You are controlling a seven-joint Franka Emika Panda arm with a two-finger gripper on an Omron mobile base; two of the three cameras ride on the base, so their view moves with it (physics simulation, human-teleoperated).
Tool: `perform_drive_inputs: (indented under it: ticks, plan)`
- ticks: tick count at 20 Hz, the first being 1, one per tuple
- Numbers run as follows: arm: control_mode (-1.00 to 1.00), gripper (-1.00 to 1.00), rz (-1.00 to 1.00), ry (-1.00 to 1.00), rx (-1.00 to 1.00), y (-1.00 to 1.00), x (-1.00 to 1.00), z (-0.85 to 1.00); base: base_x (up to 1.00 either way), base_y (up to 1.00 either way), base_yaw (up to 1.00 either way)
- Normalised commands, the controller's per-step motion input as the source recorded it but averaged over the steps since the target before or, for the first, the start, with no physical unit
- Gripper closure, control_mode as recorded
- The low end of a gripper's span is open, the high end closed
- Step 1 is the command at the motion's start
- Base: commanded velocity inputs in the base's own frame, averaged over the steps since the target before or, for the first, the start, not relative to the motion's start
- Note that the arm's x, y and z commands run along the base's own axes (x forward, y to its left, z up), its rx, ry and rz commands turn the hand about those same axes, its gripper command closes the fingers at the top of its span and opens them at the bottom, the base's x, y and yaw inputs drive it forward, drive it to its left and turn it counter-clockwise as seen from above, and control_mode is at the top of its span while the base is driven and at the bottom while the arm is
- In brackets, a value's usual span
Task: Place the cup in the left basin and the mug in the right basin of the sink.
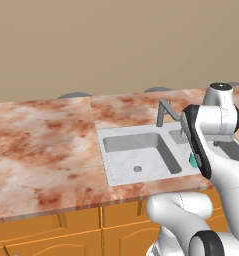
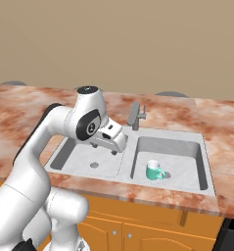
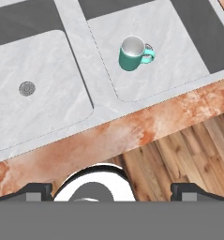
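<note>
The left basin (image 2: pixel 91 159) of the sink (image 2: pixel 206 188) is seen bare but for its drain. Above the divider, the end effector (image 2: pixel 114 145) is held wide open, nothing gripped. At 3 o'clock from it, the mug (image 2: pixel 154 170) is stood upright in the right basin (image 2: pixel 187 169), marble worktop (image 1: pixel 41 150) all round.

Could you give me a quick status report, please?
Pincer open, empty, above the sink's front rim. Mug upright in right basin. Left basin bare. Nothing in the way.
</note>
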Motion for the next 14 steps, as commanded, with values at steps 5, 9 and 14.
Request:
perform_drive_inputs:
  ticks: [5,9,14]
  plan:
    - [-1.00,-1.00,0.00,0.00,0.00,0.00,0.00,0.00,0.00,0.00,0.00]
    - [-1.00,-1.00,0.00,0.00,0.00,0.00,0.00,0.00,0.00,0.00,0.00]
    - [-1.00,-1.00,0.00,0.00,0.00,0.00,0.00,0.00,0.00,0.00,0.00]
